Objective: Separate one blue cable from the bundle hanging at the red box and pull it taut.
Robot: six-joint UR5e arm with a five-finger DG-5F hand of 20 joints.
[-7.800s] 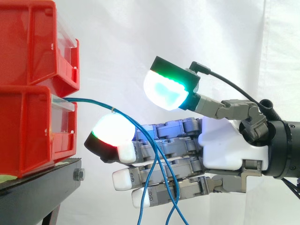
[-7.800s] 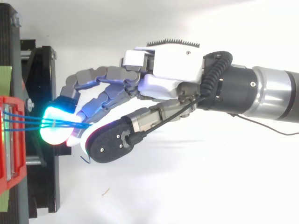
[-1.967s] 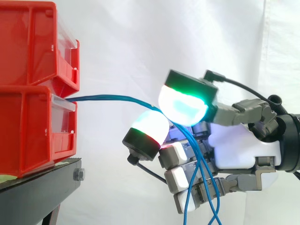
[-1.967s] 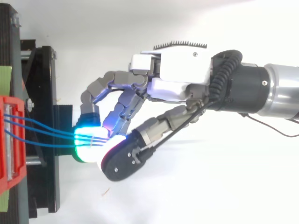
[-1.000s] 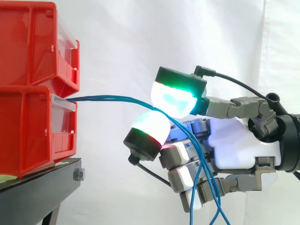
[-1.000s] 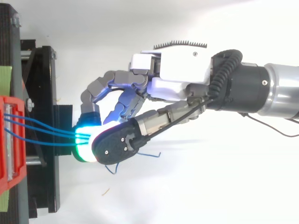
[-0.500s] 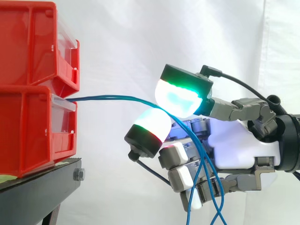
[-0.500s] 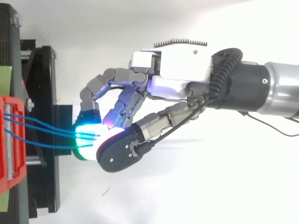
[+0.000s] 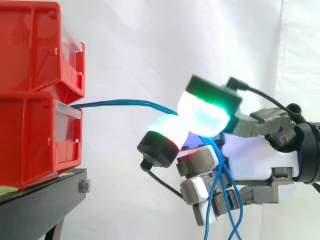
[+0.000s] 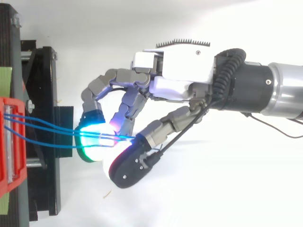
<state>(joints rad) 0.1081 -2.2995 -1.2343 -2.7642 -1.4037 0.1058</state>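
Note:
A bundle of thin blue cables (image 9: 125, 104) leaves the front of the lower red box (image 9: 30, 140) and runs almost level to the right. My hand (image 9: 255, 160) is right of the box. Its thumb pad (image 9: 205, 112) presses down onto a glowing finger pad (image 9: 167, 132), and the cables pass between them. Past the pinch the cables drop in loose loops (image 9: 227, 200) in front of the curled lower fingers. From above, the blue cables (image 10: 52, 128) fan out at the box (image 10: 10, 175) and converge at the pads of my hand (image 10: 180, 66).
A second red box (image 9: 35, 45) is stacked on the lower one. Both stand on a black stand (image 9: 40, 205) whose edge juts toward my hand (image 10: 42, 94). A white curtain hangs behind.
The thumb was already on the cables a second ago and has pressed further down on them. The hand has shifted slightly right, away from the box, and the cables run straighter.

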